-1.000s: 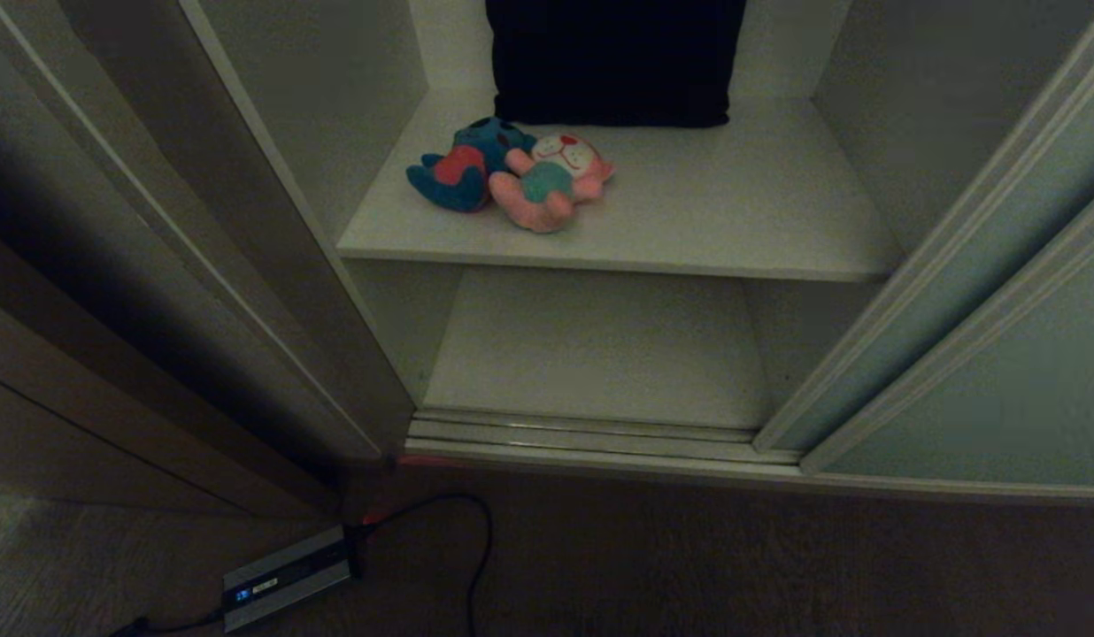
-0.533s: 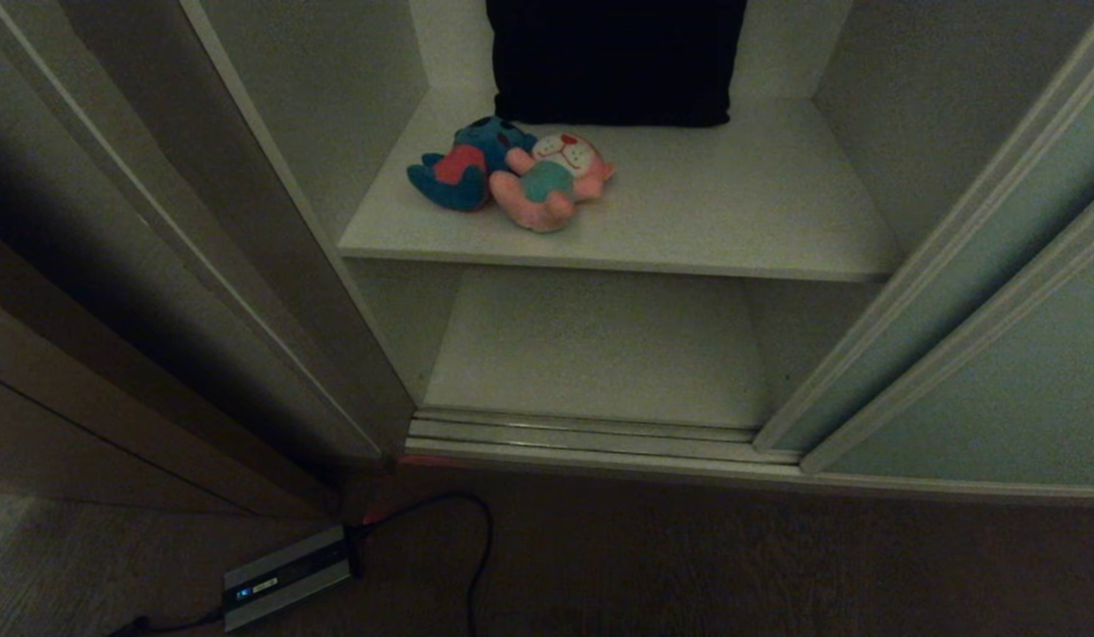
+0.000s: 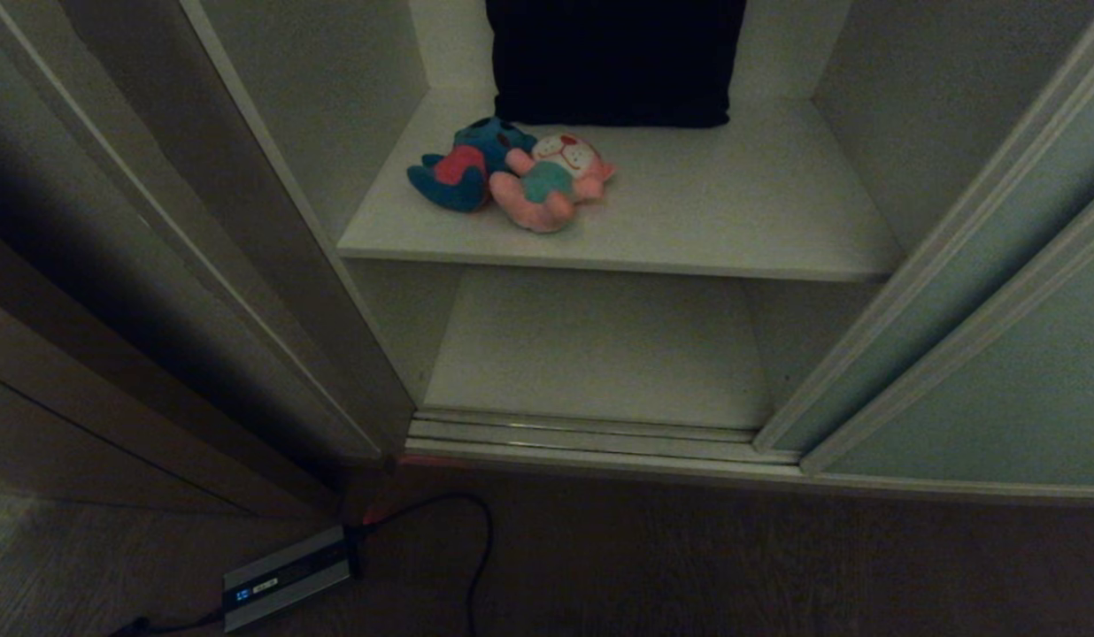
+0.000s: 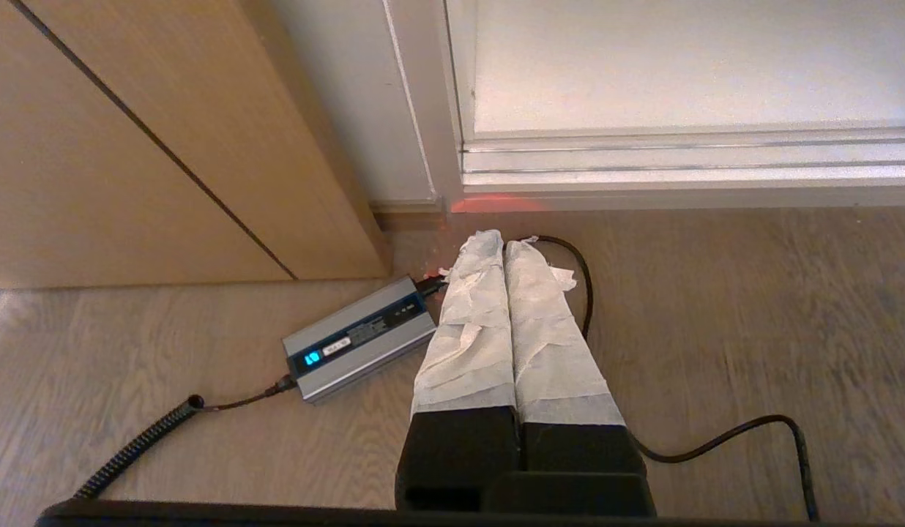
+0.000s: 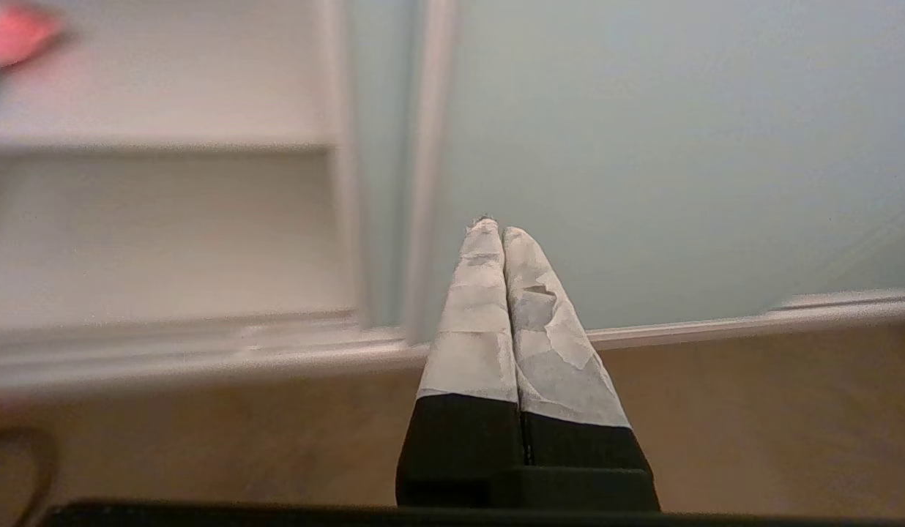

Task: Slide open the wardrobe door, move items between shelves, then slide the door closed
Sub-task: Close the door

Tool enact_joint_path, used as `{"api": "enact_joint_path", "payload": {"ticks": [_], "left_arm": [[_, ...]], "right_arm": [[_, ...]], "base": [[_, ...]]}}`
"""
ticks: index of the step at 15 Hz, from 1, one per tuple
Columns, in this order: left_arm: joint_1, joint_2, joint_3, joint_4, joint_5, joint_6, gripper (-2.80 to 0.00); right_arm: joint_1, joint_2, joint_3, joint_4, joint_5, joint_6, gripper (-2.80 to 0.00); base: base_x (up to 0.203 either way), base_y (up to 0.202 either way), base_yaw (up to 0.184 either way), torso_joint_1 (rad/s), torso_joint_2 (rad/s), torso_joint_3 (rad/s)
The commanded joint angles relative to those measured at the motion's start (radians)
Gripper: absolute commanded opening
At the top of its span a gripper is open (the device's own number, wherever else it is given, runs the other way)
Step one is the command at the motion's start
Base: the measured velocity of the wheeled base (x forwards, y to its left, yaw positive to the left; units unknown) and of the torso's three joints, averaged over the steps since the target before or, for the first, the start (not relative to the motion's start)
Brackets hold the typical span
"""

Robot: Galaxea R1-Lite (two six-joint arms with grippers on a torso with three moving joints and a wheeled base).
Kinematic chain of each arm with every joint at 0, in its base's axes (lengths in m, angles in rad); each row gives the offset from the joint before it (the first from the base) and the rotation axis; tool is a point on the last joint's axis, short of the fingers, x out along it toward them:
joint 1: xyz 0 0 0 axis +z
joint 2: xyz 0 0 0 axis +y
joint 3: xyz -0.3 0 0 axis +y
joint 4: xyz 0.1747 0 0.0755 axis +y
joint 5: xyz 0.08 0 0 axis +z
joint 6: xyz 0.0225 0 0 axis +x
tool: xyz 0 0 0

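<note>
The sliding wardrobe door (image 3: 998,380) stands slid to the right, so the wardrobe is open. On the upper shelf (image 3: 733,212) a blue plush toy (image 3: 463,172) and a pink plush toy (image 3: 551,181) lie side by side and touching. Nothing lies on the lower shelf (image 3: 600,354). Neither arm shows in the head view. My right gripper (image 5: 500,228) is shut and empty, its tips towards the pale door panel (image 5: 679,146) just above the floor, beside the door's frame strip. My left gripper (image 4: 502,245) is shut and empty, low over the wooden floor.
A dark square cushion (image 3: 613,62) leans at the back of the upper shelf. The ribbed floor track (image 3: 582,433) runs along the wardrobe's front. A grey power adapter (image 4: 361,337) and its black cable (image 4: 716,439) lie on the floor by the left gripper. Brown wooden panels (image 3: 69,398) stand left.
</note>
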Motion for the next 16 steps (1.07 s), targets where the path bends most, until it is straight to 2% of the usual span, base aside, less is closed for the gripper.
{"api": "enact_joint_path", "payload": {"ticks": [1,2,4,6,10,11,13,16], "left_arm": [[0.0,0.004,0.001,0.0,0.0,0.0,-2.8],[0.0,0.004,0.0,0.0,0.0,0.0,-2.8],[0.0,0.004,0.0,0.0,0.0,0.0,-2.8],[0.0,0.004,0.0,0.0,0.0,0.0,-2.8],[0.0,0.004,0.0,0.0,0.0,0.0,-2.8],[0.0,0.004,0.0,0.0,0.0,0.0,-2.8],[0.0,0.004,0.0,0.0,0.0,0.0,-2.8],[0.0,0.004,0.0,0.0,0.0,0.0,-2.8]], "right_arm": [[0.04,0.148,-0.137,0.042,-0.071,-0.006,-2.8],[0.037,0.185,-0.212,0.074,-0.056,0.003,-2.8],[-0.028,0.261,-0.303,0.128,0.053,0.038,-2.8],[-0.147,0.34,-0.383,0.164,0.211,0.089,-2.8],[-0.431,0.472,-0.429,0.168,0.584,0.127,-2.8],[-0.486,0.511,-0.444,0.168,0.642,0.141,-2.8],[-0.596,0.592,-0.482,0.167,0.751,0.17,-2.8],[-0.675,0.65,-0.487,0.108,0.788,0.181,-2.8]], "base": [[0.0,0.0,0.0,0.0,0.0,0.0],[0.0,0.0,0.0,0.0,0.0,0.0],[0.0,0.0,0.0,0.0,0.0,0.0],[0.0,0.0,0.0,0.0,0.0,0.0],[0.0,0.0,0.0,0.0,0.0,0.0],[0.0,0.0,0.0,0.0,0.0,0.0],[0.0,0.0,0.0,0.0,0.0,0.0],[0.0,0.0,0.0,0.0,0.0,0.0]]}}
